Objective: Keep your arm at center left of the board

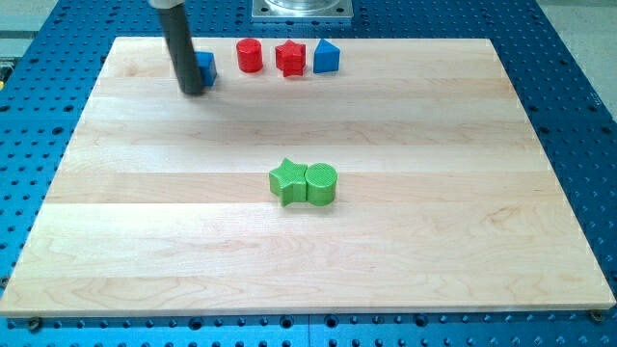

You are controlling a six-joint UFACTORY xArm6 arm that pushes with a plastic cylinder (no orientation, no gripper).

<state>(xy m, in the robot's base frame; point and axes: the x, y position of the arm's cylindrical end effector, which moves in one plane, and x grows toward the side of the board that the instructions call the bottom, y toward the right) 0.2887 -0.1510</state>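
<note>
My tip (193,92) rests on the wooden board (145,222) near the view's top left. It stands just in front of a blue block (205,67), which the rod partly hides, so its shape is unclear. To the right along the top edge sit a red cylinder (250,56), a red star (290,59) and a blue triangular block (327,58). Near the board's middle a green star (286,181) touches a green cylinder (322,184) on its right. My tip is far up and left of the green pair.
The board lies on a blue perforated table (578,116). A grey metal mount (304,10) shows at the view's top centre.
</note>
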